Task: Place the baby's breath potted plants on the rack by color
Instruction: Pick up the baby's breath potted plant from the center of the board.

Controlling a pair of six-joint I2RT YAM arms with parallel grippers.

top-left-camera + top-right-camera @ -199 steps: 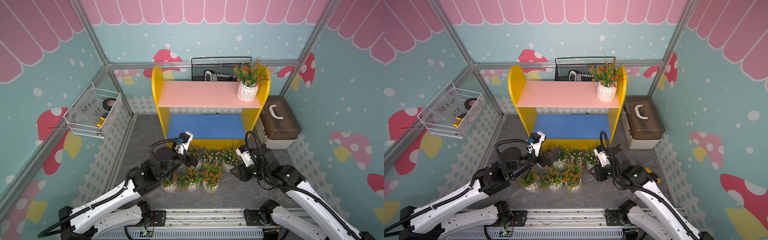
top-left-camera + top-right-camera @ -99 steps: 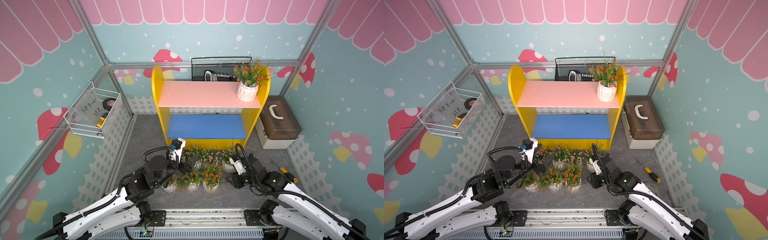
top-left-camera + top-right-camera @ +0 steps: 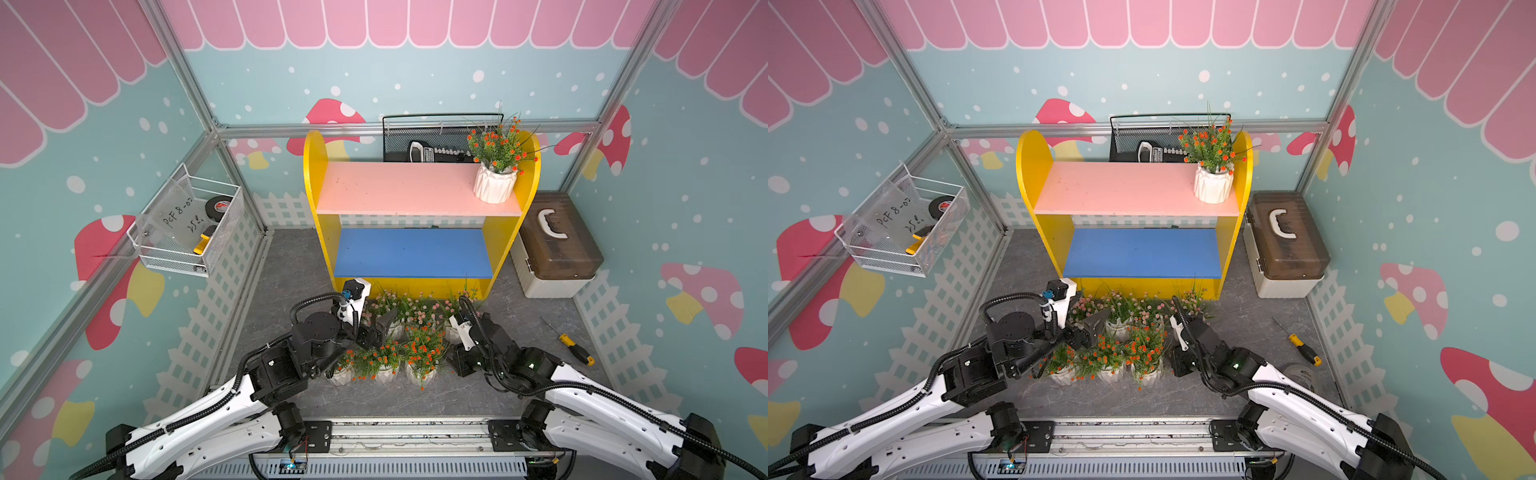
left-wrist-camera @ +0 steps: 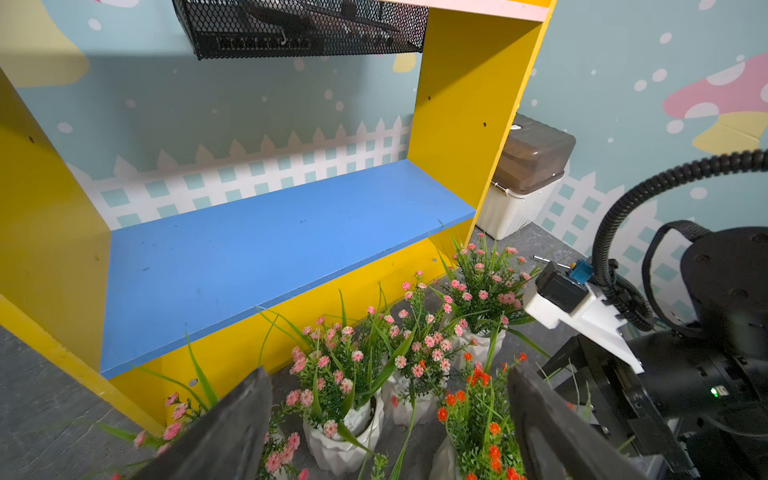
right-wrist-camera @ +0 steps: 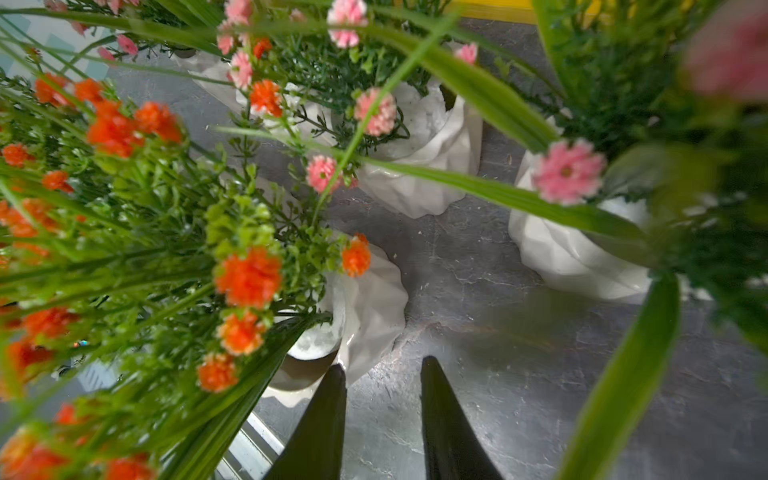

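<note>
A two-shelf rack with yellow rounded side panels (image 3: 316,187) stands at the back of a grey stone-patterned counter (image 3: 291,282). Its upper shelf is pale pink (image 3: 395,187) and its lower shelf is blue (image 3: 411,253). One orange-flowered baby's breath plant in a white ribbed pot (image 3: 495,183) stands upright at the right end of the pink shelf. The blue shelf is bare.

Seven more potted plants stand close together on the counter just in front of the rack. Four pink-flowered plants (image 3: 417,309) are in the row nearer the rack, and three orange-flowered plants (image 3: 384,361) are in the row nearer the robot.

The left hand (image 4: 388,372) is at the left end of the group. Its jaws are spread wide and grasp nothing, and a pink-flowered plant (image 4: 332,374) shows between its dark fingers.

The right hand (image 5: 383,363) is low at the right end. Its jaws are narrowly parted over bare counter, just beside an orange-flowered plant's pot (image 5: 374,299), and they hold nothing.

A yellow-handled screwdriver (image 3: 575,352) lies well to the right.
</note>
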